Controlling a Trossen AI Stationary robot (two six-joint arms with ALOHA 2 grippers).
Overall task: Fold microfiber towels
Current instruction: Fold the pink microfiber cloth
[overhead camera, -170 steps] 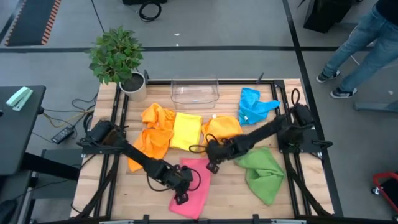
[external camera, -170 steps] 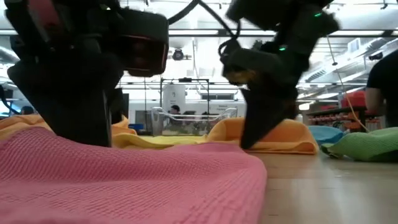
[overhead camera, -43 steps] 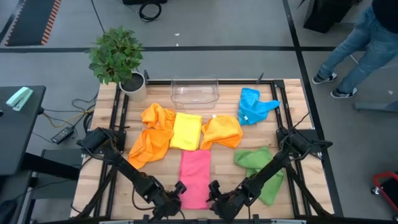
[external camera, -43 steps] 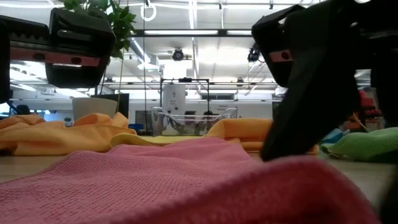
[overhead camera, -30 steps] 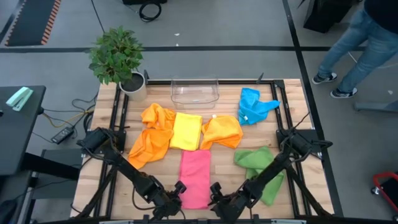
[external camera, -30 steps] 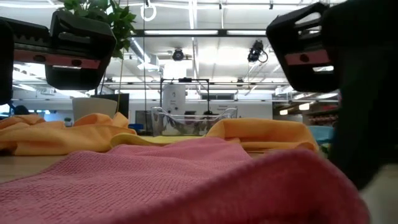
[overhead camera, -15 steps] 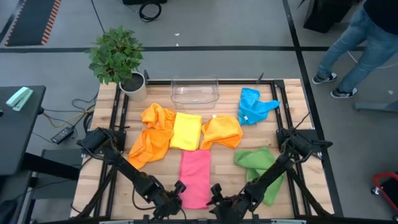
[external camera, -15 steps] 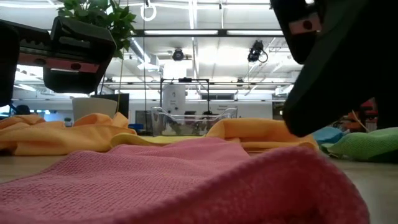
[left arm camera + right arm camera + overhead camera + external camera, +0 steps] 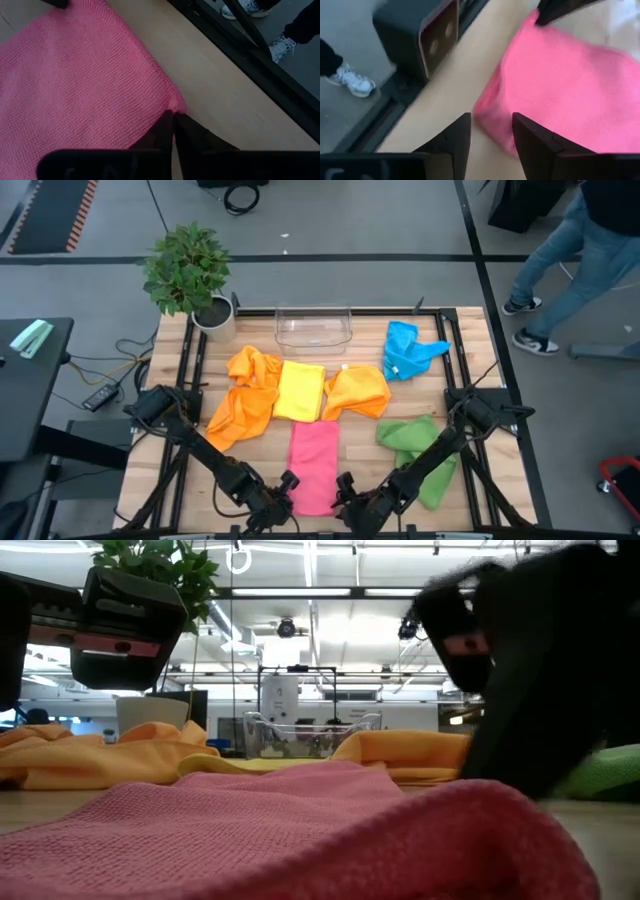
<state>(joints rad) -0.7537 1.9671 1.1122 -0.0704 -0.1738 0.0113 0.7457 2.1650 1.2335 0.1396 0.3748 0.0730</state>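
A pink towel (image 9: 313,463) lies flat as a narrow rectangle at the table's near middle. It fills the foreground of the low view (image 9: 280,830). My left gripper (image 9: 285,486) is shut at the towel's near left corner. My right gripper (image 9: 345,490) is open at the near right corner (image 9: 487,112), which lies just ahead of the gap between its fingers (image 9: 491,122). Farther back lie two orange towels (image 9: 250,395) (image 9: 358,392) with a yellow one (image 9: 300,390) between them. A blue towel (image 9: 408,348) and a green towel (image 9: 420,445) lie to the right. My left gripper pinches the pink towel's near left corner (image 9: 175,104) between its two shut fingers, at their free ends. The fingers slant down toward the table's near side. The rest of the towel lies flat on the table; how many layers are held does not show. I cannot tell whether my right gripper touches the towel.
A clear plastic bin (image 9: 313,327) stands at the far middle and a potted plant (image 9: 190,275) at the far left corner. A black frame rail (image 9: 250,55) runs along the near edge. A person's legs (image 9: 585,255) are on the floor beyond the far right.
My right gripper has shifted a little at the pink towel's near right corner and shows blurred in the low view. The pink towel lies where it was.
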